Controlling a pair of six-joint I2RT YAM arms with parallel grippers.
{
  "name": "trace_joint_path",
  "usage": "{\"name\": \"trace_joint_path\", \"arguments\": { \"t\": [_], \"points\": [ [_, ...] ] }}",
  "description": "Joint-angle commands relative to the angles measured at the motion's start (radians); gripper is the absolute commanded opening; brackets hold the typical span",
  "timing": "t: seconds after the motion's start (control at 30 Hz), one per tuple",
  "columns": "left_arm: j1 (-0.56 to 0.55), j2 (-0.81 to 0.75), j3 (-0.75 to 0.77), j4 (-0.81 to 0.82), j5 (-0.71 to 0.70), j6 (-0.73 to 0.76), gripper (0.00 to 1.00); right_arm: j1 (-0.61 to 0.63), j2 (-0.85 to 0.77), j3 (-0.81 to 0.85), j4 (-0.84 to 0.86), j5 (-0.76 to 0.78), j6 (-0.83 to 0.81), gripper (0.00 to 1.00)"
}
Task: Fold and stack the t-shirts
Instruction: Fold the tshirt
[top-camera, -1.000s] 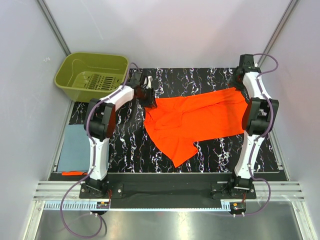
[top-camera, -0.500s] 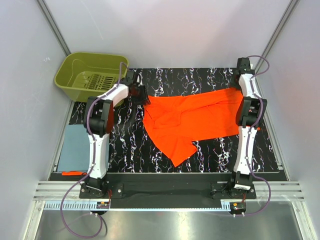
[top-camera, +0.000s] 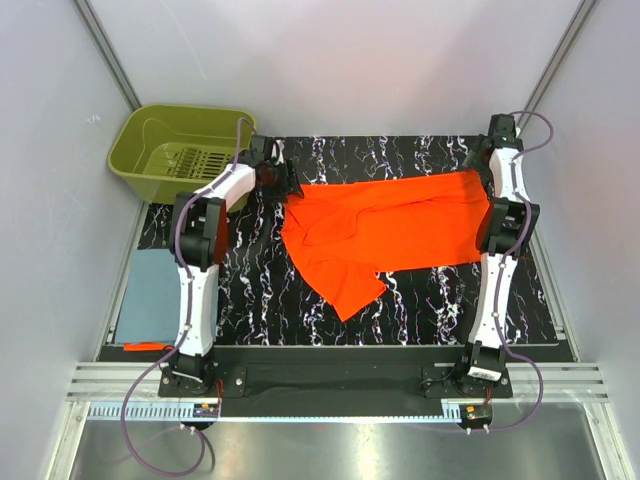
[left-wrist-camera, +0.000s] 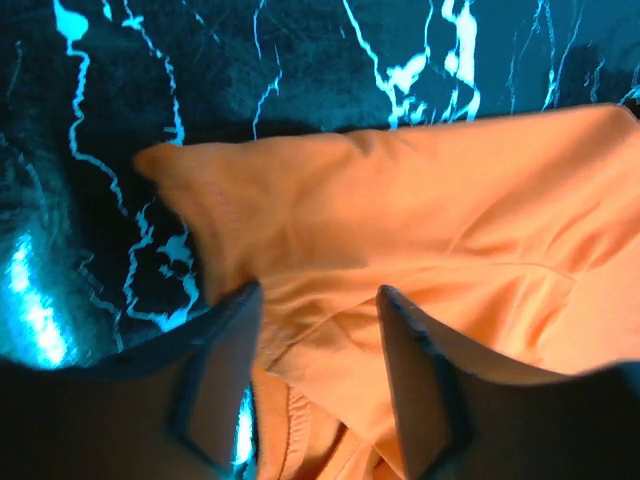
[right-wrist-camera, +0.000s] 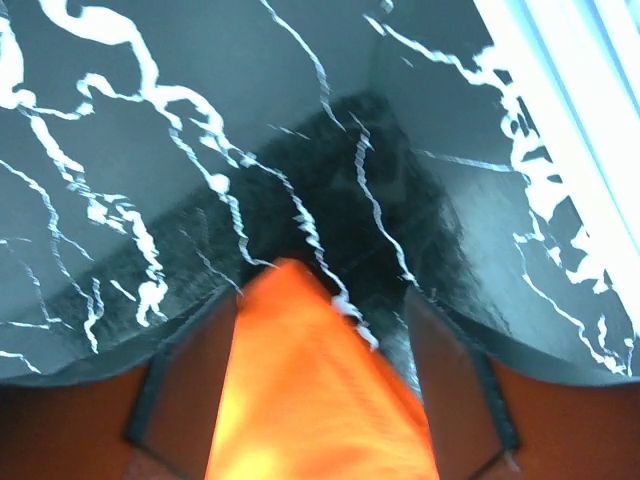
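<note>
left gripper (left-wrist-camera: 315, 295) first: jaws standing apart, a band of orange cloth lying slack between the fingers (left-wrist-camera: 215, 400), nothing pinched. that hand is empty, low over the shirt's edge, just right of the basket (top-camera: 130, 165). right gripper (right-wrist-camera: 320, 300), far across from the basket: jaws wide too, a pointed corner of the same cloth lying between them on the black marbled mat (top-camera: 250, 290), and no pinch that i can see there either.

out from the hands now: the orange t-shirt (top-camera: 390, 225) lies stretched in a long band from beside the basket right across, mostly flat, a few creases, one flap trailing toward the arm bases. the blue-grey t-shirt (top-camera: 152, 295) sits folded flat, straight toward the bases from the basket.

handling, my read: thin, limp, light cloth with no stiffness at all. it will sag and bunch wherever it isn't held, and a single layer could slide out of a shallow pinch. the best bite looks like corners or hems, both hands at once, taking in a good tuck of cloth and keeping it taut through the fold.
</note>
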Motion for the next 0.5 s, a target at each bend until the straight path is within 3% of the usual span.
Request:
{"name": "trace_joint_path", "arguments": {
  "t": [0.0, 0.13, 0.27, 0.33, 0.43, 0.47],
  "points": [
    [-0.009, -0.128, -0.076, -0.036, -0.087, 0.065, 0.65, -0.017, -0.069, 0.056, -0.073, -0.049, 0.041, 0.77],
    [-0.019, -0.237, -0.142, -0.036, -0.093, 0.057, 0.7, -0.026, -0.14, 0.048, -0.153, -0.06, 0.046, 0.88],
    [-0.041, -0.355, -0.199, -0.036, -0.097, 0.057, 0.78, -0.04, -0.253, -0.069, -0.176, -0.068, 0.029, 0.9],
    [-0.058, -0.387, -0.226, -0.036, -0.099, 0.06, 0.77, -0.06, -0.284, -0.132, -0.178, -0.121, 0.045, 0.9],
    [-0.075, -0.42, -0.275, -0.036, -0.096, 0.054, 0.64, -0.09, -0.318, -0.193, -0.178, -0.236, 0.079, 0.79],
    [-0.076, -0.417, -0.295, -0.034, -0.097, 0.051, 0.6, -0.097, -0.321, -0.206, -0.182, -0.259, 0.088, 0.71]
  ]
}}
